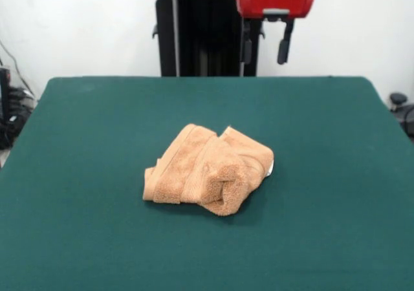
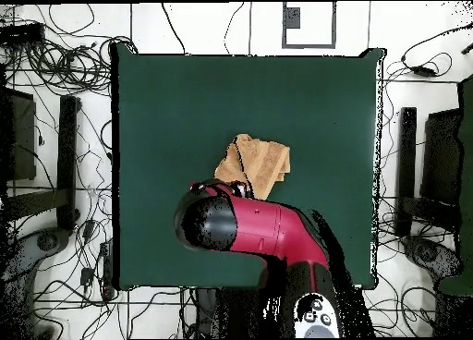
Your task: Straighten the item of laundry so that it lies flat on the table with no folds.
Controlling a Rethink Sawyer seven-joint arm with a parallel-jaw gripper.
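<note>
- The gripper (image 1: pixel 266 50) hangs high under the red arm head above the middle of the table, its two dark fingers (image 1: pixel 283 50) pointing down and standing apart, released, with nothing between them
- In the overhead view the arm's red and black head (image 2: pixel 222 221) covers the gripper, so its tips cannot be seen there
- Below the gripper and nearer the camera in the front view lies the towel (image 1: pixel 210 168), well apart from the fingers and untouched
- The towel is bunched into a thick folded bundle, with several layers stacked and one end rolled over on itself; a woven band runs along one fold
- A small white tag (image 1: pixel 270 169) peeks out at the bundle's edge on the side under the gripper
- Around the towel spreads the dark green table (image 1: pixel 336 239), the bundle sitting near its middle
</note>
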